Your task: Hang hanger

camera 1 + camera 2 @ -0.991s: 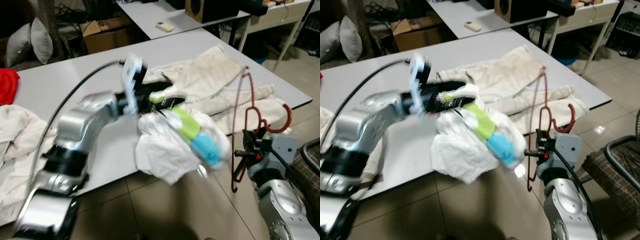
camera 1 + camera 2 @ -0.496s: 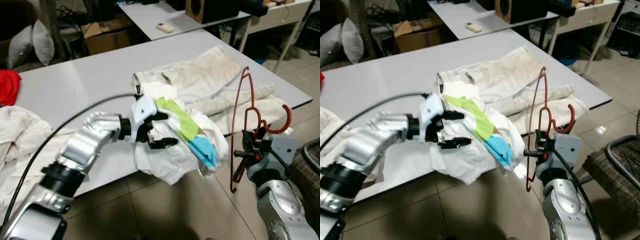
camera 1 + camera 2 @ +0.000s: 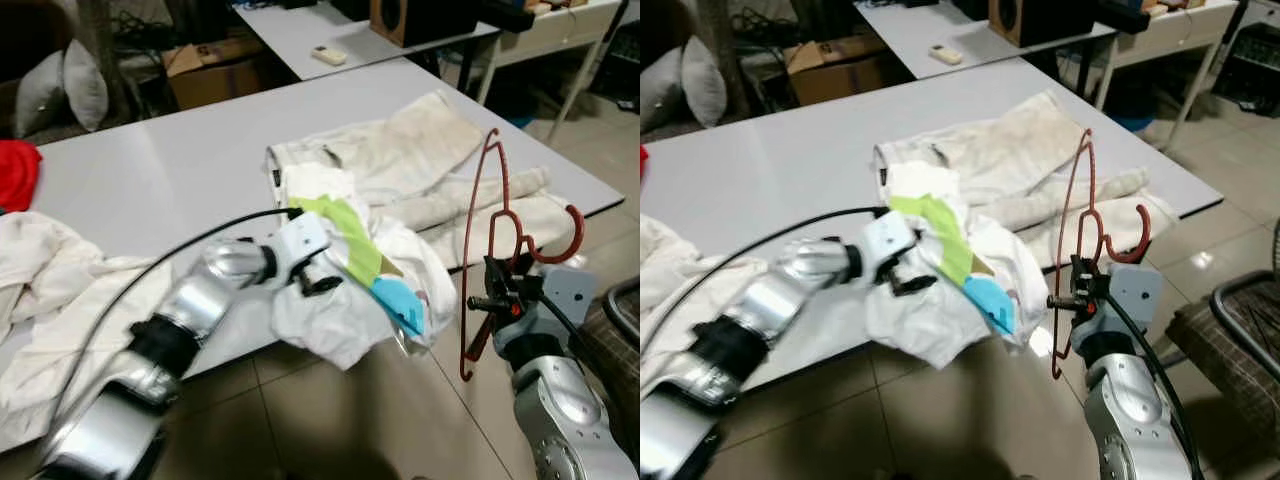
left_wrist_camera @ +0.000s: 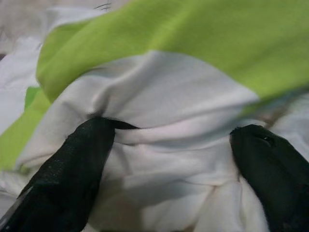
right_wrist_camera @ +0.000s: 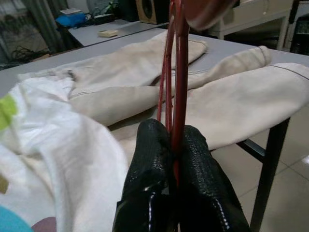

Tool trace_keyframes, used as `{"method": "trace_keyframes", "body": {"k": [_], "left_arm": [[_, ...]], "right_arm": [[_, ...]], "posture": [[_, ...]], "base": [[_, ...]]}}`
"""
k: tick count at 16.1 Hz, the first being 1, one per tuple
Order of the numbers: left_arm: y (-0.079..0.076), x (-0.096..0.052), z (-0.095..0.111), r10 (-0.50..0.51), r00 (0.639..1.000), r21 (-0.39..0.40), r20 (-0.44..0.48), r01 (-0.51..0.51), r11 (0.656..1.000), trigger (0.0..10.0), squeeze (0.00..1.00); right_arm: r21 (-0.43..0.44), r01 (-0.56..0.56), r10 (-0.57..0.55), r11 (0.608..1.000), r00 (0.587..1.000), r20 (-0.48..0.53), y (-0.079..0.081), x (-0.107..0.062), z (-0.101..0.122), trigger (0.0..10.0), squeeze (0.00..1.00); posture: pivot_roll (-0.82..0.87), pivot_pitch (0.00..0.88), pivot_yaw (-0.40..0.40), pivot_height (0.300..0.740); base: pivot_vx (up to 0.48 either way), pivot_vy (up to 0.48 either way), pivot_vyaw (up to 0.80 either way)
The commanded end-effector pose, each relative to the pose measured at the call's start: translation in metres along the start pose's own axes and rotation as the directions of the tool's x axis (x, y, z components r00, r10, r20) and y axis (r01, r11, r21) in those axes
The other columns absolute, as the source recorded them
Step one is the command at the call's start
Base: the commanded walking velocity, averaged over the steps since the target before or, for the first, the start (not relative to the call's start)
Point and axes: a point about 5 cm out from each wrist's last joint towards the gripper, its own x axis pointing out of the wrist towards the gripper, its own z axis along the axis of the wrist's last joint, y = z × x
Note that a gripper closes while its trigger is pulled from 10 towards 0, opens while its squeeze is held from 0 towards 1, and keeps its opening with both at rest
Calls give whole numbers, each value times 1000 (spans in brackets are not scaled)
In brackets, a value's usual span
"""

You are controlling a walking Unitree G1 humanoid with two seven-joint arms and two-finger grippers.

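Observation:
A red wire hanger stands upright off the table's front right corner. My right gripper is shut on its lower bar, and the right wrist view shows both fingers pinched on the red wire. A white garment with green and blue patches lies crumpled over the table's front edge. My left gripper rests on it, open. In the left wrist view its fingers stand wide apart on either side of a white fold.
Beige trousers are spread on the grey table behind the garment. A white cloth and a red cloth lie at the left. A dark chair stands at the right, a second table behind.
My left gripper has drawn back and down onto the garment, which hangs about as low over the table edge as before. The right gripper and hanger have stayed still.

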Motion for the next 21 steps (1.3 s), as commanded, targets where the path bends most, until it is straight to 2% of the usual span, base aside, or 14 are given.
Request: {"method": "trace_keyframes", "body": {"k": [1,4,6,10,11,12,13,14,15,16,17,19,20,21], "left_arm": [[6,3,-10,69,996,-22,-52,-70,997,10000,0],[29,8,-21,301,940,-123,-157,-321,939,10000,0],[50,-6,-36,466,846,-123,-260,-508,853,10000,0],[78,-43,-61,650,659,-109,-378,-729,676,10000,0],[83,-49,-63,671,635,-118,-382,-754,646,10000,0],[85,-48,-57,673,659,-175,-336,-746,643,10000,0],[83,-37,-39,601,778,-313,-185,-626,714,10000,0],[82,-32,-28,559,826,-382,-78,-542,748,10000,0],[80,-30,-21,500,866,-375,-5,-465,802,10000,59],[79,-30,-20,476,879,-349,9,-443,826,10000,843],[77,-32,-19,404,914,-261,40,-380,887,10000,1000],[77,-40,-21,328,944,-91,37,-324,942,10000,1000],[79,-53,-25,262,965,74,17,-262,962,10000,1000],[81,-59,-27,231,973,110,12,-231,967,10000,373]], "right_arm": [[-2,3,-3,1000,1000,5,0,1,0,10000,0],[-3,2,-2,1000,1000,9,0,2,1,10000,0],[-6,9,-9,1000,1000,10,-2,1,1,10000,0],[-8,13,-13,1000,1000,11,-2,1,2,10000,0],[-8,13,-13,1000,1000,12,-2,1,2,10000,0],[-8,12,-12,1000,1000,12,-2,1,2,10000,0],[-9,10,-10,1000,1000,12,-2,1,2,10000,0],[-9,9,-9,1000,1000,11,-3,1,2,10000,0],[-9,10,-10,1000,1000,11,-3,0,2,10000,0],[-9,11,-11,1000,1000,11,-3,0,2,10000,0],[-8,14,-14,1000,1000,12,-3,0,2,10000,0],[-5,19,-19,1000,1000,13,-4,-1,2,10000,0],[-3,20,-20,1000,1000,13,-4,-2,1,10000,0],[-3,20,-20,1000,1000,13,-3,-2,1,10000,0]], "posture": [[-43,25,106,740],[-54,24,110,740],[-61,22,112,740],[-64,20,113,740],[-63,21,111,740],[-62,21,110,740],[-58,24,108,740],[-56,25,110,740],[-54,27,111,740],[-53,27,113,740],[-52,28,120,740],[-46,28,123,740],[-39,27,127,740],[-32,27,132,740]], "base": [[0,0,0],[0,0,0],[0,0,0],[0,0,0],[0,0,0],[0,0,0],[0,0,0],[0,0,0],[0,0,0],[0,0,0],[0,0,0],[0,0,0],[0,0,0],[0,0,0]]}}
